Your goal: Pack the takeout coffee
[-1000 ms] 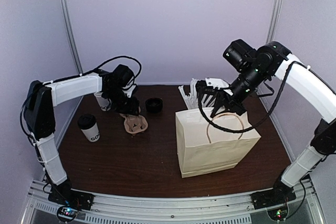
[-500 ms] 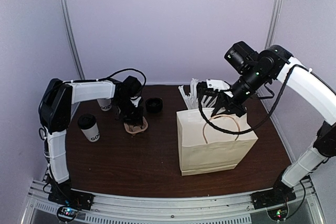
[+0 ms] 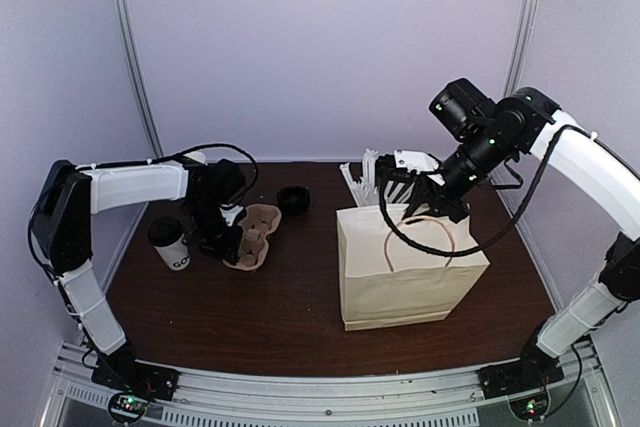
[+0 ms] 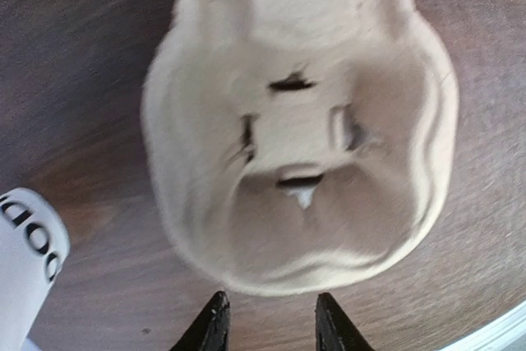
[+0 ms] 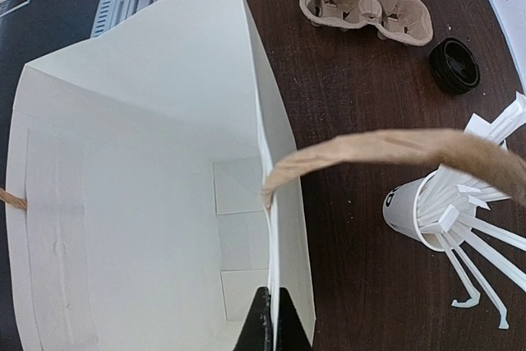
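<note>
Lidded coffee cup (image 3: 170, 244) stands just left of the empty cup tray (image 3: 252, 237). Left claw (image 4: 271, 326): jaws partly apart at the tray's rim, gripping nothing. Right claw (image 5: 271, 322) clamped on the wall of the empty paper bag (image 5: 148, 162). Straw cup (image 5: 408, 207) beside it.

Directions are read from the middle of the table (image 3: 280, 317) in the top view, with 12 o'clock at the back wall. The paper bag (image 3: 410, 272) stands upright at 3 o'clock. The cup of straws (image 5: 400, 205) stands at the bag's 11 o'clock, just behind its back edge, and the right wrist view shows table between the two. The loose lid (image 3: 293, 200) lies at 11 o'clock from the middle. The cup carrier (image 3: 252, 237) lies at 9 o'clock, its length running from 1 to 7, with the lid near its 1 o'clock end but apart from it. The takeout coffee (image 3: 170, 244) stands upright at the carrier's 9 o'clock, close by and apparently not touching.
</note>
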`<state>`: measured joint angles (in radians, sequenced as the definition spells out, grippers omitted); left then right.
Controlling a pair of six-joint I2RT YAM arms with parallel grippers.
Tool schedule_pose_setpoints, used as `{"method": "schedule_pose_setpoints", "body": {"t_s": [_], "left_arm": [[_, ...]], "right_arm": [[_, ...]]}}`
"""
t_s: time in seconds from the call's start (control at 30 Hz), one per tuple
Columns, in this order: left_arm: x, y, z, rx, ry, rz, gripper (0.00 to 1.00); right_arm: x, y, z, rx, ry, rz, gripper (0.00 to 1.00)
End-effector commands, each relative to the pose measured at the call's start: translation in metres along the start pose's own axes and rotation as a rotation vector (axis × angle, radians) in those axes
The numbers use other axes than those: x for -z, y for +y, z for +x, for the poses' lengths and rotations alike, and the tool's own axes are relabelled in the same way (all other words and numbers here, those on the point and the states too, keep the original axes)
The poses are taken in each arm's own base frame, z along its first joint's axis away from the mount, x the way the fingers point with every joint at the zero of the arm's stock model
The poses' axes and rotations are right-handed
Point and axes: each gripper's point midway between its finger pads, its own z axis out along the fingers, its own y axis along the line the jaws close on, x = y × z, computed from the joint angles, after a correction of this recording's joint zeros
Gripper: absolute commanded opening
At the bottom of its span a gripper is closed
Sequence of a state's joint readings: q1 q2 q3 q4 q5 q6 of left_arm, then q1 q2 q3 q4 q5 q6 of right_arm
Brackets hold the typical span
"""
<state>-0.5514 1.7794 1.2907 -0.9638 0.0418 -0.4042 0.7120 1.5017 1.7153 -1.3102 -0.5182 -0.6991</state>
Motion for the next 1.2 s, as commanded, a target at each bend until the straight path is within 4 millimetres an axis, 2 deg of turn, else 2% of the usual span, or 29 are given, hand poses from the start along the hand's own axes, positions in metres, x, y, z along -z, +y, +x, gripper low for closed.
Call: {"method": "schedule_pose_setpoints", "body": {"t_s": [0.0, 0.1, 0.23, 0.3, 0.4, 0.5, 0.63, 0.73, 0.97, 1.17], "left_arm": [[0.011, 0.044, 0.015, -0.044, 0.033, -0.161, 0.38], [0.018, 0.049, 0.008, -0.060, 0.015, -0.148, 0.39], [0.051, 0.012, -0.037, -0.134, -0.195, -0.024, 0.49], [0.061, -0.006, -0.057, -0.139, -0.275, 0.052, 0.54], [0.058, -0.017, -0.079, -0.143, -0.292, 0.089, 0.58], [0.039, -0.020, -0.093, -0.125, -0.248, 0.087, 0.60], [0.023, -0.023, -0.104, -0.096, -0.220, 0.092, 0.59], [0.016, -0.018, -0.108, -0.069, -0.209, 0.059, 0.59], [0.008, -0.016, -0.106, -0.038, -0.173, 0.048, 0.58], [-0.003, -0.016, -0.105, -0.024, -0.148, 0.047, 0.54]], "right_arm": [[-0.003, -0.002, -0.002, -0.003, -0.010, 0.005, 0.00], [-0.003, -0.002, -0.001, -0.005, -0.009, 0.013, 0.00], [-0.003, -0.003, -0.001, -0.010, -0.010, 0.021, 0.00], [-0.004, -0.003, -0.001, -0.012, -0.010, 0.020, 0.00], [-0.004, -0.004, -0.002, -0.017, -0.011, 0.022, 0.00], [-0.005, -0.005, -0.002, -0.022, -0.008, 0.022, 0.00], [-0.004, -0.005, -0.001, -0.023, -0.005, 0.028, 0.00], [-0.004, -0.005, 0.000, -0.026, -0.004, 0.030, 0.00], [-0.005, -0.006, 0.000, -0.029, -0.003, 0.028, 0.00], [-0.005, -0.006, -0.001, -0.028, -0.006, 0.025, 0.00]]}}
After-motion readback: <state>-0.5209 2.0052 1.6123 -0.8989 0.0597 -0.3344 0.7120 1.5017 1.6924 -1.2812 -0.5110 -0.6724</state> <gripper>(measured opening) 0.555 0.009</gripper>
